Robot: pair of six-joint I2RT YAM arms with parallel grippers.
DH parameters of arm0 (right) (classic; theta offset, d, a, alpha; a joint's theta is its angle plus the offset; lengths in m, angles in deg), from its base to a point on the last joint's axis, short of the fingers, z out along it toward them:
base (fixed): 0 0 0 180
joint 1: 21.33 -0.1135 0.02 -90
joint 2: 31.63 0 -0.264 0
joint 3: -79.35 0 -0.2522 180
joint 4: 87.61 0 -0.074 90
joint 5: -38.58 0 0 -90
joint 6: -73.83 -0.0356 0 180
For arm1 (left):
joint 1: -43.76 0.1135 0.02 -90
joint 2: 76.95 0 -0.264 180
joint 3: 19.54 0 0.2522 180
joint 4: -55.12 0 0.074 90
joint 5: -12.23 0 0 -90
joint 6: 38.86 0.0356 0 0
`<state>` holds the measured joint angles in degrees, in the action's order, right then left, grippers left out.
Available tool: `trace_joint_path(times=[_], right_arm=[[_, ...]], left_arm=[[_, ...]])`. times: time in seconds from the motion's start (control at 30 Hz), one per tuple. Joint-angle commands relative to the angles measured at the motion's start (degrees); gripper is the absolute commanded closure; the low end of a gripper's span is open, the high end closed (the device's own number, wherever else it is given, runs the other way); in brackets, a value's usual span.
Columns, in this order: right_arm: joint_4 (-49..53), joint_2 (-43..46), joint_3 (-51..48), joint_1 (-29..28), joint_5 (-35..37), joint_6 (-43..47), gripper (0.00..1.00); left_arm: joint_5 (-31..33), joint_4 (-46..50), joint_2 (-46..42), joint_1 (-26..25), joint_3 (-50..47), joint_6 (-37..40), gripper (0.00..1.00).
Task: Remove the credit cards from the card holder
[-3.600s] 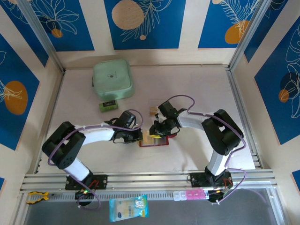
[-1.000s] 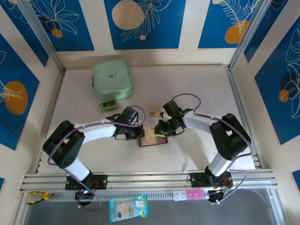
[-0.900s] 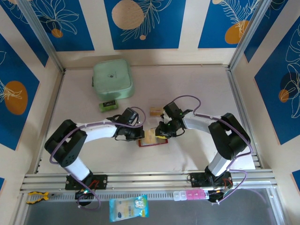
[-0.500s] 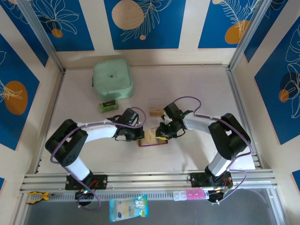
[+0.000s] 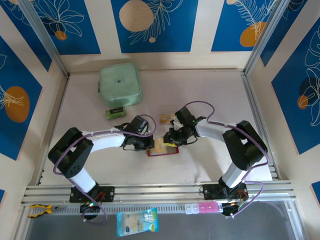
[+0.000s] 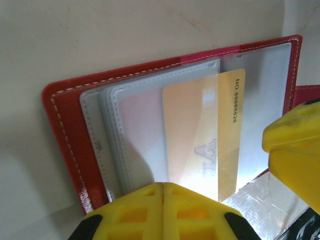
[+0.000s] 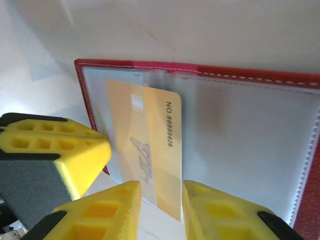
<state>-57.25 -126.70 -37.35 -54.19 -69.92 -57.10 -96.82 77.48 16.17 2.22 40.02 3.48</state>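
The card holder [image 5: 163,149] lies open on the table, dark red with clear sleeves [image 6: 135,125]. A tan-gold credit card [image 6: 222,135] sticks partway out of one sleeve. My left gripper [image 6: 163,186] is shut, its tips pressing down on the sleeves at the holder's left half [image 5: 148,143]. My right gripper [image 7: 161,192] is open, its fingers either side of the card's free end [image 7: 167,195]; I cannot tell whether they touch it. In the top view it hangs over the holder's right half [image 5: 170,139]. A second small tan card [image 5: 165,118] lies on the table just behind.
A mint-green square zip case [image 5: 120,84] stands at the back left with a small green-and-black block [image 5: 115,112] in front of it. Both arms crowd the middle of the table. A blue-white packet [image 5: 137,221] lies below the rails.
The right gripper's jaws have widened a little around the card's end. The left gripper stays shut, pressed on the sleeves, and the holder has not moved.
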Motion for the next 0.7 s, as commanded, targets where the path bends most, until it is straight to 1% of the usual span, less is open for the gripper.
trace_joint_path(times=[0.0, 0.33, 0.67], right_arm=[[-0.6, -1.1, 1.3, 0.3, -2.0, 0.9, 0.72], [-1.6, -3.4, 0.3, 0.4, -3.1, 1.1, 0.73], [-2.6, -5.1, 0.3, 0.4, -4.3, 1.3, 0.73]], left_arm=[[-0.6, -0.9, 0.7, -0.6, -0.4, -0.5, 0.98], [0.8, 0.9, 1.4, -0.6, -0.8, 0.2, 0.99], [0.8, 1.1, 2.3, -0.5, -0.7, 0.5, 0.99]])
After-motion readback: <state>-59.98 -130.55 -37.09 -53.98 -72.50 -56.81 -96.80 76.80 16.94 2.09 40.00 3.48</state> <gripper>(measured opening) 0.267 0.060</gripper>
